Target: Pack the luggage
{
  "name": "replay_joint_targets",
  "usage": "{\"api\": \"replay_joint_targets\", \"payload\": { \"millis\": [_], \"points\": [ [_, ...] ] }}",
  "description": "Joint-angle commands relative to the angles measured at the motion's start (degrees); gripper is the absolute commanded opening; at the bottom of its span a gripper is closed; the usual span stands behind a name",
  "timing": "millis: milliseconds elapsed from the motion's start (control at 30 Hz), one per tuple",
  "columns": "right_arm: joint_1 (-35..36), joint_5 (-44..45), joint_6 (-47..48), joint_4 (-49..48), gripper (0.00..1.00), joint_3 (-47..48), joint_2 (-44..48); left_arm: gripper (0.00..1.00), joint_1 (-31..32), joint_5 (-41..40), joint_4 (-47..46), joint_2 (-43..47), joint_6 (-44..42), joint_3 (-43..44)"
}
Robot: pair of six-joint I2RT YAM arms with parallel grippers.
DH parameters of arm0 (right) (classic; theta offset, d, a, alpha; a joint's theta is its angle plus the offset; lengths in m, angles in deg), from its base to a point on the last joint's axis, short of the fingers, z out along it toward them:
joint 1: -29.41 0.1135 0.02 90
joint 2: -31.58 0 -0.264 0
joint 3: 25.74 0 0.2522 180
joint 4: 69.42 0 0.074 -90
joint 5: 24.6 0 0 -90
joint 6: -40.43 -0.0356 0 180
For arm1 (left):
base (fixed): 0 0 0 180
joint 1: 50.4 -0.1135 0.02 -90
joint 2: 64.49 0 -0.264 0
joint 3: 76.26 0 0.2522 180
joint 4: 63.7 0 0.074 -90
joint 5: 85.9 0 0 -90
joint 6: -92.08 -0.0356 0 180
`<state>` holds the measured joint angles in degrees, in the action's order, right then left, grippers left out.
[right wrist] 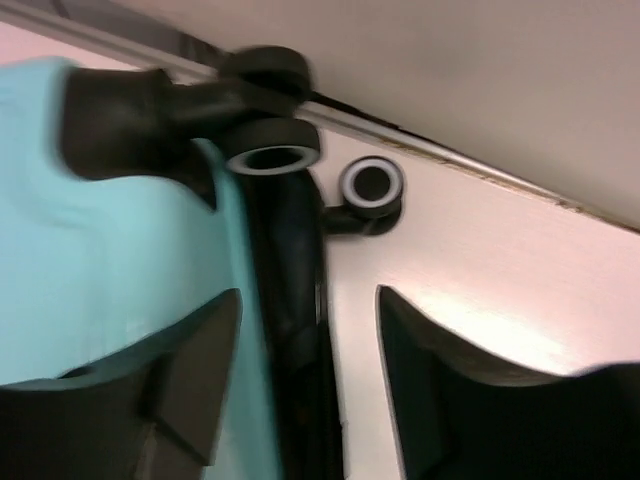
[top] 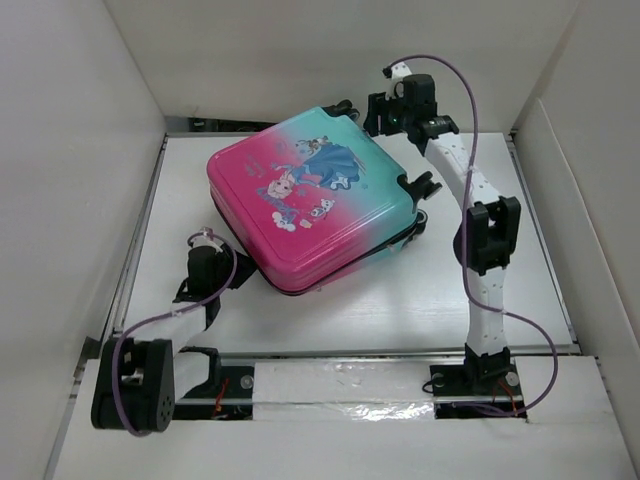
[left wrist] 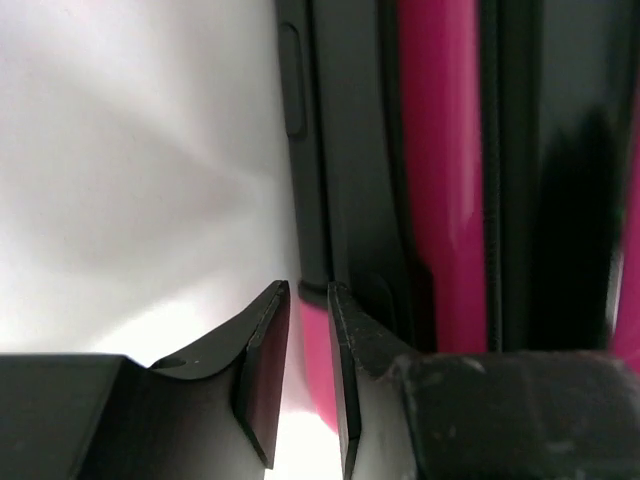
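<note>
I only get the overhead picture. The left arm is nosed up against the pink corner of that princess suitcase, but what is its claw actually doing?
Observer: Its wrist camera shows the left claw nearly closed. Only a thin slit separates the fingers, which point at a dark band on the side of the luggage.
Operator: Is it pinching anything?
Observer: Nothing shows in the slit from that view.
Operator: And the other claw, up by the wheels?
Observer: The right claw is wide open. One finger is over the teal shell and the other over the table, with a black seam running between them.
</note>
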<state>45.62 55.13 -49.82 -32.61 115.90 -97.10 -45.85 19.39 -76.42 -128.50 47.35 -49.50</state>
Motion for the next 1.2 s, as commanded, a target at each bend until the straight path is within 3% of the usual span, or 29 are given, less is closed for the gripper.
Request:
{"api": "replay_joint_targets", "payload": {
  "millis": [0,167,233,267,300,333,400,433,600,667,867,1167],
  "points": [
    [2.08,-8.54,-2.38,0.88,0.71,-1.64,7.73,0.20,1.07,4.23,-0.34,7.65,-0.45,-0.16],
    [-1.17,-8.02,-3.62,-7.21,0.74,-17.98,25.18,0.20,1.07,4.22,1.95,11.01,-1.07,1.94],
    [-1.88,-6.88,-3.79,-13.27,0.69,-30.10,31.79,0.20,1.07,4.57,1.61,11.36,-0.98,2.47],
    [-2.40,-5.57,-3.70,-15.21,0.60,-34.40,38.96,0.20,1.07,4.57,0.56,11.54,-0.72,2.82],
    [-2.41,-4.60,-3.88,-18.88,0.35,-38.97,42.60,0.20,1.59,4.92,-0.06,11.45,-0.28,2.83],
    [-2.41,-3.72,-4.05,-20.48,0.21,-47.98,46.29,0.20,1.60,5.01,-0.41,11.28,-0.02,2.91],
    [-2.41,-0.91,-4.05,-22.42,0.01,-57.16,57.42,0.20,2.12,4.75,-1.29,10.92,0.07,3.44],
    [-2.41,0.67,-4.49,-24.87,0.00,-67.04,60.88,0.20,2.12,4.23,-1.29,10.66,-0.10,3.44],
    [-1.79,8.15,-12.23,-31.83,0.00,-93.74,77.77,0.21,2.12,-6.99,0.38,14.24,1.29,3.01],
    [-1.79,9.64,-12.84,-31.05,0.00,-99.36,82.79,0.31,2.12,-9.48,-0.76,16.01,2.44,2.39],
    [-1.79,5.53,-12.76,-30.69,0.00,-104.49,83.69,0.32,-0.43,-11.07,-1.62,14.79,3.24,3.54],
    [-1.79,1.38,-12.32,-34.12,0.00,-105.11,79.73,0.33,-0.43,-6.59,-9.81,-3.13,2.01,10.03]
  ]
}}
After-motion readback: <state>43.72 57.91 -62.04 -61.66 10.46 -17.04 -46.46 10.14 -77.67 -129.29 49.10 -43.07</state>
